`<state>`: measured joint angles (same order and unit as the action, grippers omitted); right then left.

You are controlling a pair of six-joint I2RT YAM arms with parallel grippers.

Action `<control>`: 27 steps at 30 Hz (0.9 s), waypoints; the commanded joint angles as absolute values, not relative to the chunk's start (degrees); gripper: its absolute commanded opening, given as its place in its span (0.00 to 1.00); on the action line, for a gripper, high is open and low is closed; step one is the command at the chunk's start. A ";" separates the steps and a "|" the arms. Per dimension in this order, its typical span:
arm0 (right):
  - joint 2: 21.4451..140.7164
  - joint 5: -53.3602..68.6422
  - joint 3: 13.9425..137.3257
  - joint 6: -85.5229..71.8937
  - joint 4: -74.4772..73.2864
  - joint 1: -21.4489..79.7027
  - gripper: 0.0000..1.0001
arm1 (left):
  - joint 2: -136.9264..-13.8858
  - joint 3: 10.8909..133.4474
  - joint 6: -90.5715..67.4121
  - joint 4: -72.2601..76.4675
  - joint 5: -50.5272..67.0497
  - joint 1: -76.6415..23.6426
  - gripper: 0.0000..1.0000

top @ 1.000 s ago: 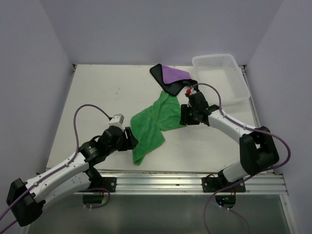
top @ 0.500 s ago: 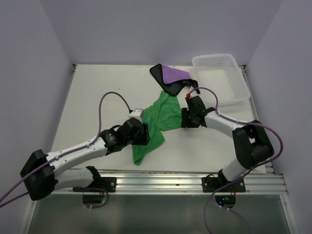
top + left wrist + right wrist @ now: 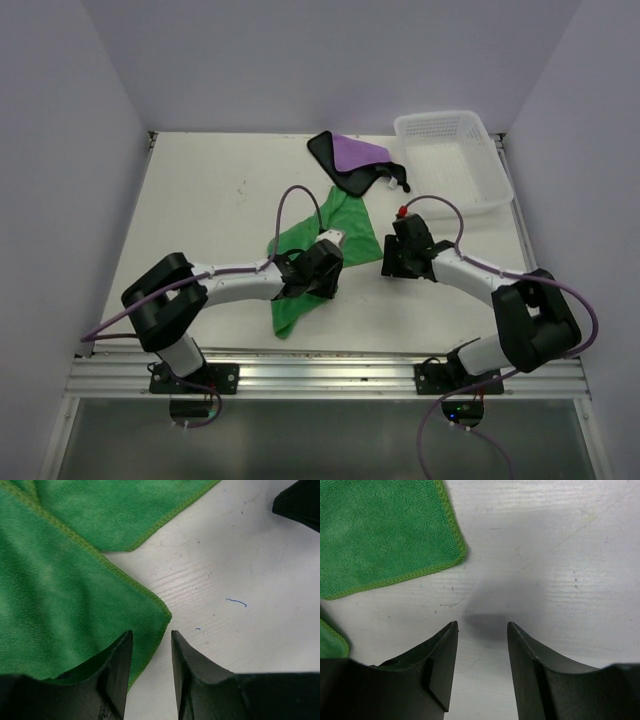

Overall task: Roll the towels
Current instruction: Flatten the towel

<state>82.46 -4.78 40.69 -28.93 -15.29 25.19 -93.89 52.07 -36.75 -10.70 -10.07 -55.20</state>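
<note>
So neither towel is rolled yet. This looks like the grab-a-corner stage on the green towel, which lies rumpled and folded over itself mid-table. The left gripper sits right at one of its corners with the jaws only narrowly apart, nothing pinched that I can see. The right gripper is spread wider over bare table, empty, with another green corner just ahead of it. My guess for the next move: the left needs to nip that corner cleanly (single layer, not the fold) while the right reaches for its own, so the cloth can be pulled flat. Count: two towels, the purple towel lying at the far edge just beside one white basket, plus two grippers.
</note>
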 commanded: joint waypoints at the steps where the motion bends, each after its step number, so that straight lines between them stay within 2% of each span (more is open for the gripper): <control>1: 80.77 -4.40 39.38 -30.41 -11.96 24.79 0.48 | -96.23 55.80 -34.90 -6.59 -10.63 -56.77 0.40; 9: 77.43 -1.14 34.63 -29.80 -7.91 24.61 0.50 | -103.27 60.81 -33.14 -7.82 -14.41 -59.67 0.42; 13: 76.29 -1.67 34.37 -29.18 -8.44 24.52 0.50 | -107.39 66.08 -34.71 -19.47 -26.50 -61.43 0.39; 17: 75.67 -1.41 33.93 -29.44 -8.09 24.52 0.50 | -109.51 67.94 -37.00 -24.17 -30.67 -62.93 0.34; 20: 75.94 -1.32 33.93 -29.44 -8.00 24.52 0.50 | -109.34 65.84 -38.23 -23.38 -30.67 -63.11 0.18; 21: 76.20 -1.32 33.84 -29.44 -7.91 24.43 0.50 | -109.07 64.79 -38.67 -22.86 -30.24 -63.11 0.00; 27: 75.76 -0.97 34.36 -28.57 -8.52 24.43 0.50 | -104.96 63.46 -42.35 -27.32 -34.53 -63.54 0.00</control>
